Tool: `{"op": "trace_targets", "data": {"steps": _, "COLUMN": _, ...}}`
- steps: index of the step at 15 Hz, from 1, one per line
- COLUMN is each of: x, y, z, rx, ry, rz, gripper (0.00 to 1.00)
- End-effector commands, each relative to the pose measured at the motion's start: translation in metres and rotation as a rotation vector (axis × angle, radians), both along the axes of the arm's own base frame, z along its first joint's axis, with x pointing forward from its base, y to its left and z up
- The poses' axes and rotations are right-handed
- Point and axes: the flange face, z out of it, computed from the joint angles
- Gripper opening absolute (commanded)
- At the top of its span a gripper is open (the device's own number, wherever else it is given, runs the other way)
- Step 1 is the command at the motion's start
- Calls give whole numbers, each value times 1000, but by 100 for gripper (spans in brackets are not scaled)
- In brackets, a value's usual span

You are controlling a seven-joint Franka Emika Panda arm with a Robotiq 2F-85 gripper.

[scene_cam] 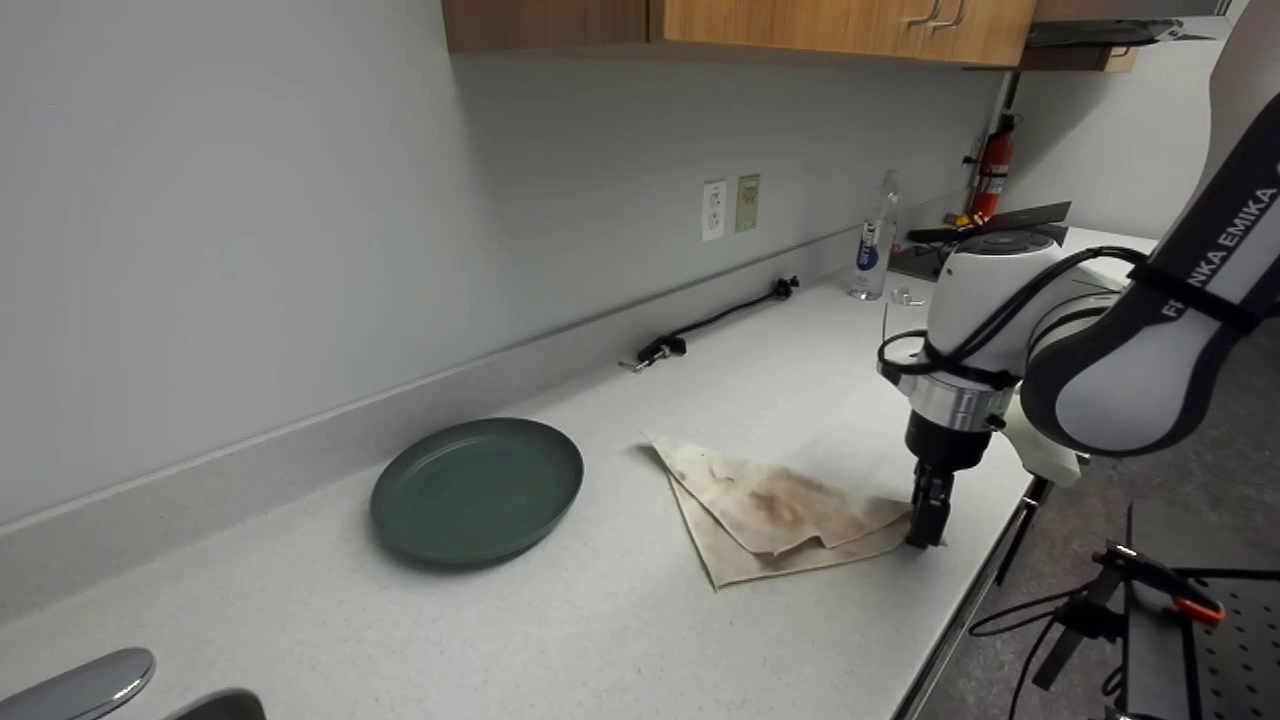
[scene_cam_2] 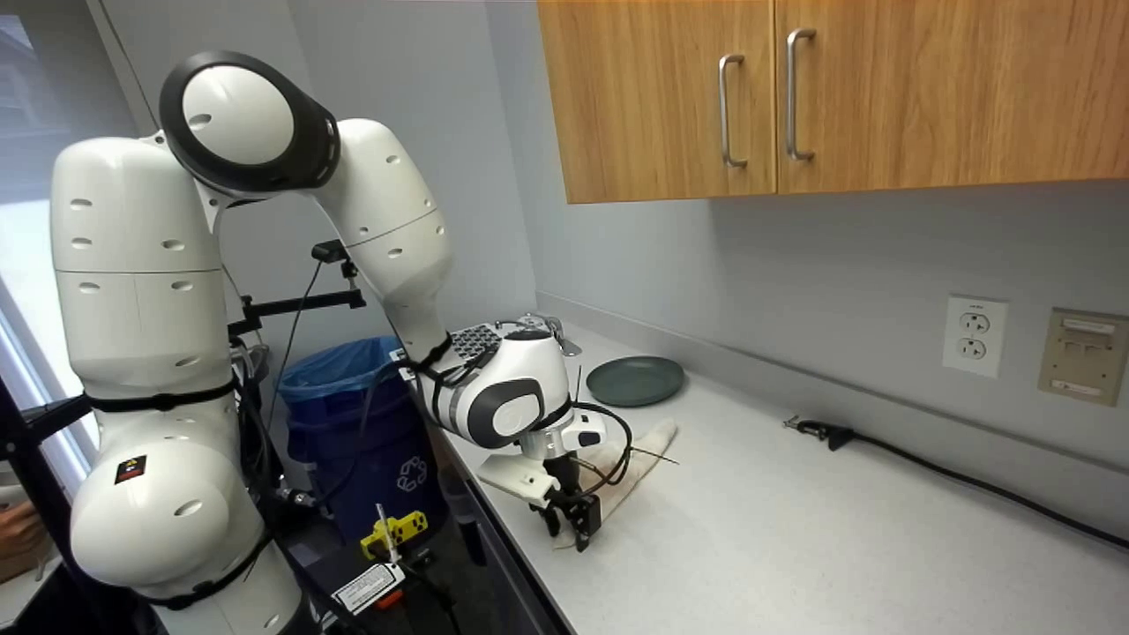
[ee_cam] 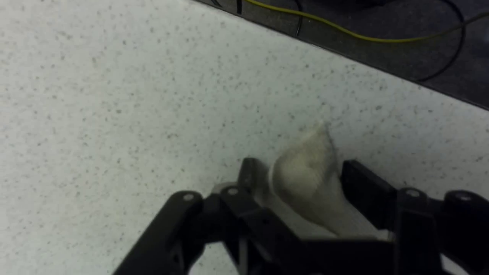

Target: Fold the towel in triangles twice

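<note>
The towel [scene_cam: 770, 505] is cream with brown stains and lies on the counter, folded into a rough triangle with a lower layer showing along its near edge. In an exterior view, the arm hides much of the towel [scene_cam_2: 660, 437]. My gripper [scene_cam: 928, 530] points down at the towel's corner near the counter's front edge; it also shows in an exterior view [scene_cam_2: 567, 534]. In the wrist view, the fingers of my gripper [ee_cam: 300, 170] stand apart on either side of the raised, curled towel corner [ee_cam: 311, 179]. The right finger is close to the cloth; a gap shows at the left finger.
A dark green plate [scene_cam: 475, 490] lies beside the towel. A black cable with a clamp [scene_cam: 662, 348] runs along the wall. A clear bottle [scene_cam: 876, 245] stands farther along the counter. A faucet [scene_cam: 85, 685] is at the near end. The counter's front edge [scene_cam: 955, 625] is close to the gripper.
</note>
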Motion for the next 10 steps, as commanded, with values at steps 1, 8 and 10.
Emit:
{"op": "trace_targets", "data": {"steps": 1, "x": 10, "y": -1, "z": -3, "rx": 2, "ry": -22, "rz": -23, "gripper": 30}}
{"op": "trace_targets", "data": {"steps": 8, "x": 15, "y": -4, "z": 12, "rx": -17, "ry": -42, "rz": -12, "gripper": 0}}
{"op": "trace_targets", "data": {"steps": 10, "x": 13, "y": -9, "z": 20, "rx": -32, "ry": -29, "rz": 0, "gripper": 1}}
